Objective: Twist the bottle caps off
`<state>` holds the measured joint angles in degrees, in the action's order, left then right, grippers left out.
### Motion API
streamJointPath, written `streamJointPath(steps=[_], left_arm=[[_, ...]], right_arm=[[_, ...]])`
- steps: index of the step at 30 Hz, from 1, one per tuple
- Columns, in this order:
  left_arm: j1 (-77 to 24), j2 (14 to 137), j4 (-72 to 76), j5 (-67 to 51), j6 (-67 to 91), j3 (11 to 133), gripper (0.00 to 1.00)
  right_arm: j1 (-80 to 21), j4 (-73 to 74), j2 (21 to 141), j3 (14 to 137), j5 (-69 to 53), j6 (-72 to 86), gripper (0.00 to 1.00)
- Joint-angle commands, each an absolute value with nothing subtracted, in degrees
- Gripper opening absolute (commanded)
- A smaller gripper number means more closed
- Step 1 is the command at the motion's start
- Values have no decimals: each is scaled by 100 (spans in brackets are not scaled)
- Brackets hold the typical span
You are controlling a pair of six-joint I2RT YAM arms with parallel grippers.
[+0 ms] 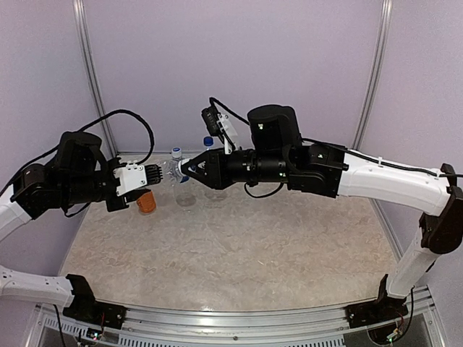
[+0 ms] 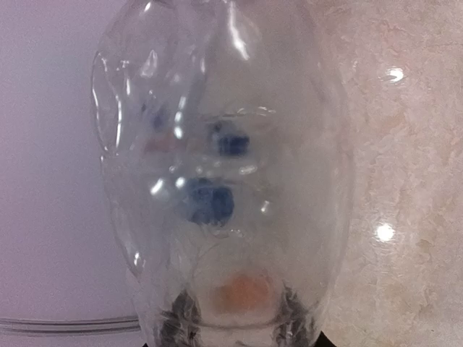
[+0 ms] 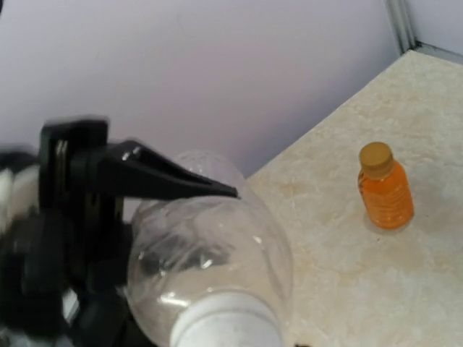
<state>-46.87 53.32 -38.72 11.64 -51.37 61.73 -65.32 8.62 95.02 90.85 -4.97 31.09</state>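
Observation:
My left gripper (image 1: 155, 176) is shut on the base end of the small clear unlabelled bottle (image 1: 172, 172) and holds it level above the table. The bottle fills the left wrist view (image 2: 224, 144). My right gripper (image 1: 187, 168) is closed around its cap, which looks whitish at the bottom of the right wrist view (image 3: 226, 323). The short orange bottle (image 1: 147, 203) with its orange-brown cap (image 3: 375, 154) stands below the left gripper. Two clear bottles, one with a blue cap and one with a white cap marked blue on top, stand behind the grippers.
The marbled tabletop (image 1: 239, 253) ends at purple walls with metal posts (image 1: 92, 69) at the back corners. The standing bottles cluster at the back left, close to the wall.

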Motion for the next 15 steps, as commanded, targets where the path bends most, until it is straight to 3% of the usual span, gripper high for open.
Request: streamJointPath(steps=[1,4,7,15], left_arm=[[-4614,5174,-5962,-1295,-4638,6985,24],[-4605,5242,-7278,-2503,-4493,7446,24],[-4638,5381,-7921,-2815,-4259,7605,24],[-4768,5550,-8671,-2997,-4381,7534,20]], right_arm=[[-6869,1446,9560,9154,4,1034,0],[-7587,1911,9551,9092,596,-1434,0],[-8313,2152,9578,9054,1411,-3395,0],[-9034,1981,9685,9161,3486,-6107,0]])
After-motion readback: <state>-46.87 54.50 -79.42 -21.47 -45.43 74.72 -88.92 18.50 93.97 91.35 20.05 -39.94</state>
